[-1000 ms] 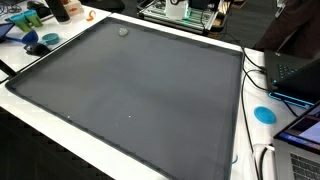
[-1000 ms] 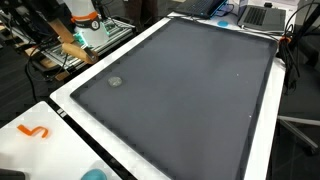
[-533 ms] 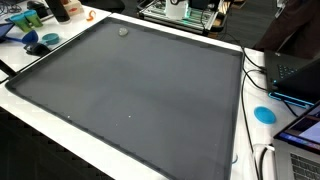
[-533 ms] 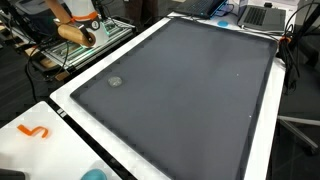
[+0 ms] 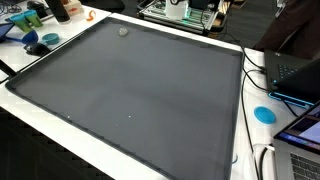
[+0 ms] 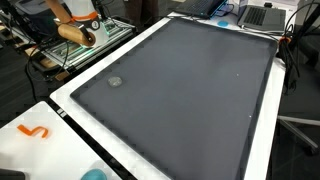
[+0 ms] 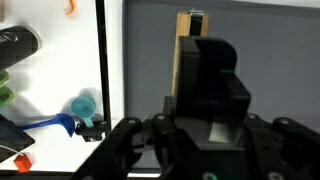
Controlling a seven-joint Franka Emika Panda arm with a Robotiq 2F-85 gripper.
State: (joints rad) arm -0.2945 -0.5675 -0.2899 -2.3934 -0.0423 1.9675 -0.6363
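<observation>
Well, gripper (image 7: 210, 85) hangs over the mat (image 7: 280, 60) holding a wooden block (image 7: 184, 55), early days, seemingly.

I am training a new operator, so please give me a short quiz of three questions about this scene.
1. True or false: the small round grey object lies on the dark mat.
2. What colour is the S-shaped hook? A) green B) orange C) black
3. Fill in: the blue disc lies on the white ___, beside the mat.
Key: 1 true; 2 B; 3 table.
</observation>
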